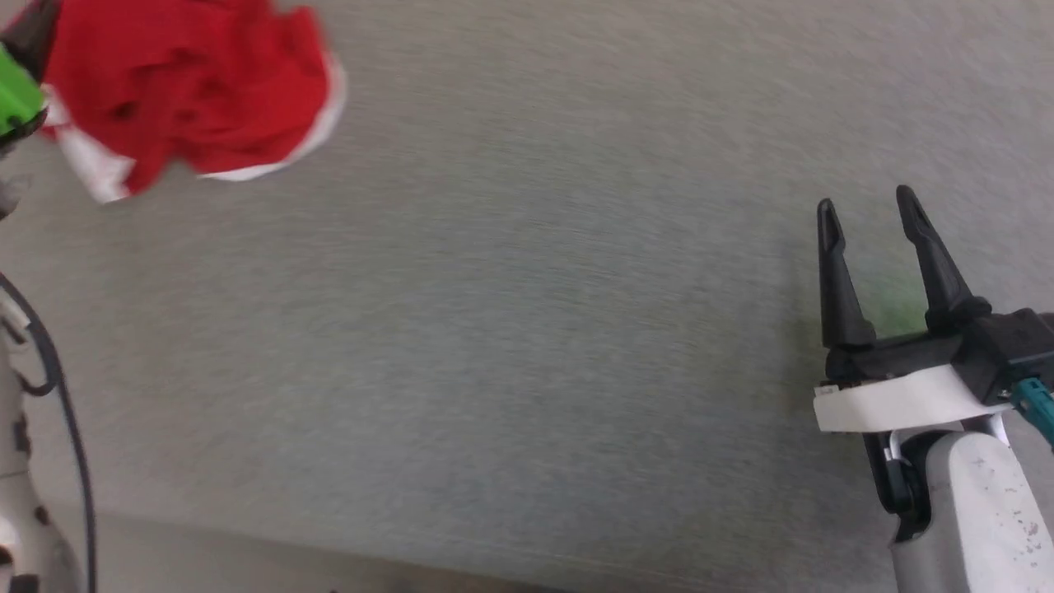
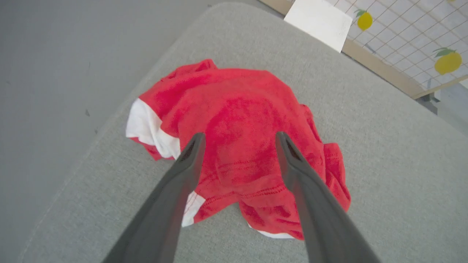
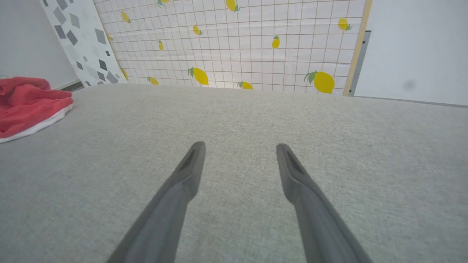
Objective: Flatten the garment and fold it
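Fabric in bright red, the garment (image 1: 189, 91) is lying crumpled in a loose heap at the far left of the grey cloth-covered surface (image 1: 527, 329), as the head view is showing it. White trim is peeking out along its lower and right edges. Motion blur is softening that whole view.

Seen from the left wrist, the heap (image 2: 241, 146) is sitting close to a rounded corner of the surface, folds bunched up and a white patch showing on its left side. The left gripper (image 2: 239, 136) is hanging over the middle of the heap, its two dark fingers spread wide and gripping nothing. The tips are not touching the cloth.

The right gripper (image 1: 866, 202) is hovering well apart from the garment, at the right side of the surface, fingers pointing up the head view. Its fingers are likewise standing wide apart and holding nothing, with bare grey cloth showing between them in the right wrist view (image 3: 240, 145). From that camera the garment (image 3: 29, 106) is showing at the far left edge, its white hem resting on the surface.

Behind the surface, a lemon-print grid backdrop (image 3: 256, 44) is standing upright, with a grey-patterned panel (image 3: 80, 40) leaning beside it.
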Controlling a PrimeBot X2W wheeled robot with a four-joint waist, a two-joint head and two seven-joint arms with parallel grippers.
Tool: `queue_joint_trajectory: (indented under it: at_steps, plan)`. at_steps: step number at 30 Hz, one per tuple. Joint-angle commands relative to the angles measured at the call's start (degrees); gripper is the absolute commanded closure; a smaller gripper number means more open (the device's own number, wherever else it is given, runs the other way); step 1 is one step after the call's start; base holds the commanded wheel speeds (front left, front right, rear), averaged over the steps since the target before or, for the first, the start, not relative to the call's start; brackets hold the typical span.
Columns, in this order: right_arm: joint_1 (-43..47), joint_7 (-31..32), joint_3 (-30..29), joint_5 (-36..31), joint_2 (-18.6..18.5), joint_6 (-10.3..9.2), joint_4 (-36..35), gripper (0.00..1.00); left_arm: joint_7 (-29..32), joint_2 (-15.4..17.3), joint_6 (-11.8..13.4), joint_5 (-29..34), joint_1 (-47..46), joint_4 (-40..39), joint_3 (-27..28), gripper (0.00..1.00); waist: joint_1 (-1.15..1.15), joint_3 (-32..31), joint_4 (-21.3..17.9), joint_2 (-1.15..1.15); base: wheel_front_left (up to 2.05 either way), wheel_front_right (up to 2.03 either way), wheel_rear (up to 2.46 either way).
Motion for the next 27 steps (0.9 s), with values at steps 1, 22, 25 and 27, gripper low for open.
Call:
queue_joint_trajectory:
  at_steps: [1, 22, 25, 27]
  plan:
    - [-0.99, -0.31, 0.16, 0.82, -0.03, -0.09, -0.42, 0.00, 2.82, 1.20, 1.75, -0.14, 1.25, 0.07, 0.36, 0.00, -0.01, 7.77, -9.73, 0.00, 0.00, 0.00, 0.00]
    - [0.52, -0.33, 0.01, 2.89, -0.03, -0.09, -0.26, 0.00, -0.47, 6.86, 9.20, 6.93, 15.97, -13.25, 3.14, 1.00, -0.01, 2.20, -12.93, 0.00, 0.00, 0.00, 0.00]
    - [1.21, -0.33, 0.00, 2.63, -0.03, -0.09, 0.17, 0.00, -14.06, 7.14, 7.58, 10.34, 14.40, -12.64, 2.88, 1.00, -0.01, -0.90, -12.12, 0.00, 0.00, 0.00, 0.00]
    - [1.80, -0.33, -0.18, 2.35, -0.03, -0.09, 0.55, 0.00, -21.75, 6.83, 6.02, 11.66, 13.54, -11.46, 2.15, 1.00, -0.01, -3.42, -11.55, 0.00, 0.00, 0.00, 0.00]
